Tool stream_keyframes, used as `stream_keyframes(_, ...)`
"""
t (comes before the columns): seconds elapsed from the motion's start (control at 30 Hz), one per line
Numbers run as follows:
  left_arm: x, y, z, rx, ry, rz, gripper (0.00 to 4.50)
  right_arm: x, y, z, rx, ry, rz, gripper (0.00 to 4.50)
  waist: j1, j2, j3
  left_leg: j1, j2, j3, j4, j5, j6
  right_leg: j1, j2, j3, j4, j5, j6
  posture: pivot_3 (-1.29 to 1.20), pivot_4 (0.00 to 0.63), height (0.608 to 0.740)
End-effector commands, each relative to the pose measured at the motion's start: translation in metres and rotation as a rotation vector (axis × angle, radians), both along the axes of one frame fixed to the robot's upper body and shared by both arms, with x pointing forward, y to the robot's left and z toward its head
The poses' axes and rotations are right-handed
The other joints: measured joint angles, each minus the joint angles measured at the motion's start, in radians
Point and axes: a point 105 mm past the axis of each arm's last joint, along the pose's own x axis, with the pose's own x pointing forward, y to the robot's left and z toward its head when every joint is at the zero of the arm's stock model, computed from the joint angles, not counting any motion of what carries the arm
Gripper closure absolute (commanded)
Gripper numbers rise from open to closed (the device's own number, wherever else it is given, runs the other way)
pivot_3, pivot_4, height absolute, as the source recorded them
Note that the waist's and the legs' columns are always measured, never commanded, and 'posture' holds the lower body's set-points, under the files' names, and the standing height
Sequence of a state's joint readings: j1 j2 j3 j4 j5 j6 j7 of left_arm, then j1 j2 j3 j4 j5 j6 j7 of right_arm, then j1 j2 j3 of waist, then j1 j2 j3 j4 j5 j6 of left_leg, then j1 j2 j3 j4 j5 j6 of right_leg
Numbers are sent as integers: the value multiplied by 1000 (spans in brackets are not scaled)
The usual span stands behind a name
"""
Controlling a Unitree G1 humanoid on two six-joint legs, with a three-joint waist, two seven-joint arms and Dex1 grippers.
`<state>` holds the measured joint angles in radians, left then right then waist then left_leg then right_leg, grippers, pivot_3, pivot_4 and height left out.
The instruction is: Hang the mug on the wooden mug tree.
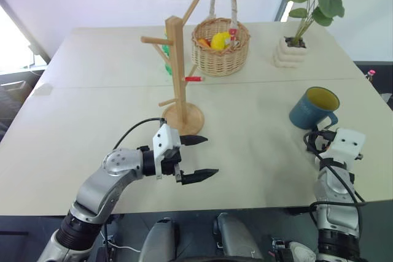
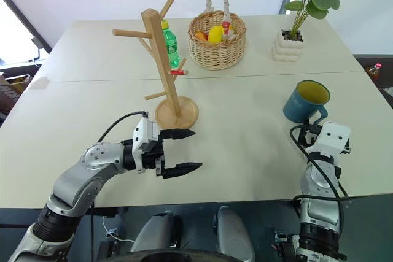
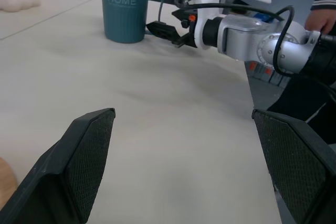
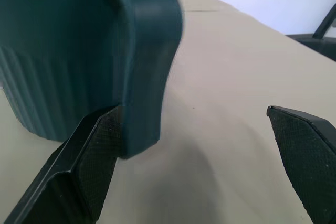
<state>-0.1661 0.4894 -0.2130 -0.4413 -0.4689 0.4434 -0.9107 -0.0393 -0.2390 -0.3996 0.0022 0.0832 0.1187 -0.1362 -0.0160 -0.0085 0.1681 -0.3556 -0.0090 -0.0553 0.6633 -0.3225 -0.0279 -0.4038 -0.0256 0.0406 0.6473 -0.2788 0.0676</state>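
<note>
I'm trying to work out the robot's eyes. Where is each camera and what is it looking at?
Left and right eye views: on the head, looking down at the table, both arms showing.
Left wrist view: on the left arm, facing the mug, its own fingers below.
Right wrist view: right beside the mug's handle.
All views share the mug.

Blue ceramic mug (image 1: 314,109) with yellow interior — standing upright on the pale tabletop, mouth up, at the robot's right. Its blue loop handle points toward the table's near edge; the lower wall is vertically ribbed, and the word "HOME" appears on the side seen in the left wrist view. Light wooden mug tree (image 2: 164,65) — an upright post with angled peg branches on a round disc base, standing near the table's centre, well apart from the mug; every peg is bare.
</note>
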Motion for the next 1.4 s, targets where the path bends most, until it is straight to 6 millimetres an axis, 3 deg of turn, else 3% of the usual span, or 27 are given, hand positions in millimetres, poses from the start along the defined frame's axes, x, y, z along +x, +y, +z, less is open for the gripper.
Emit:
stream_keyframes(0.03, 1, -1, 9, -18, -48, -2, 0, 4, -2, 11, -19, -50, -4, 565, 0, 0, 0, 0, 0, 0, 0, 0, 0, 0, 0, 0, 0, 0, 0, 0, 150, 740)
stream_keyframes(0.1, 2, -1, 9, -17, -50, 1, 0, 6, -2, 12, -18, -57, -2, 1379, -1, 0, 0, 0, 0, 0, 0, 0, 0, 0, 0, 0, 0, 0, 0, 0, 150, 740)
stream_keyframes(0.3, 3, 0, 10, -17, -54, 8, 0, 11, 1, 15, -15, -82, 32, 4385, -1, 0, 0, 0, 0, 0, 0, 0, 0, 0, 0, 0, 0, 0, 0, 0, 150, 740)
stream_keyframes(0.33, 3, 0, 10, -17, -55, 10, 0, 12, 2, 16, -17, -86, 36, 4489, -1, 0, 0, 0, 0, 0, 0, 0, 0, 0, 0, 0, 0, 0, 0, 0, 150, 740)
stream_keyframes(0.43, 4, 2, 9, -16, -55, 20, 0, 13, 6, 21, -35, -97, 61, 4489, 0, 0, 0, 0, 0, 0, 0, 0, 0, 0, 0, 0, 0, 0, 0, 0, 150, 740)
stream_keyframes(0.53, 8, 8, 7, -11, -55, 57, 0, 17, 24, 33, -165, -80, 183, 4489, -1, 0, 0, 0, 0, 0, 0, 0, 0, 0, 0, 0, 0, 0, 0, 0, 150, 740)
stream_keyframes(0.7, 16, 33, -1, -6, -35, 160, 0, 16, 95, 69, -599, -76, 617, 4489, -9, 1, 1, 0, 0, 1, 0, 0, 0, -1, 1, 0, 0, 0, 0, 0, 150, 740)
stream_keyframes(0.9, 31, 68, 0, -96, -73, 352, 0, 2, 168, 98, -848, -116, 1041, 4489, 1, 0, 1, 0, 1, 0, 1, 0, 0, 0, 1, -1, 0, 0, 0, 0, 150, 740)
stream_keyframes(1.17, 24, 96, -2, -143, -96, 449, 0, 8, 215, 155, -920, -224, 1178, 4489, 3, -2, 2, 0, 1, -1, 1, 0, 0, 0, -1, -1, -1, 0, 1, 0, 150, 740)
stream_keyframes(1.4, 22, 112, 6, -145, -112, 482, 0, 18, 240, 177, -992, -240, 1220, 4489, 3, -2, 2, -1, 1, -2, 1, 0, 0, -1, -1, -2, -1, 0, 0, 0, 150, 740)
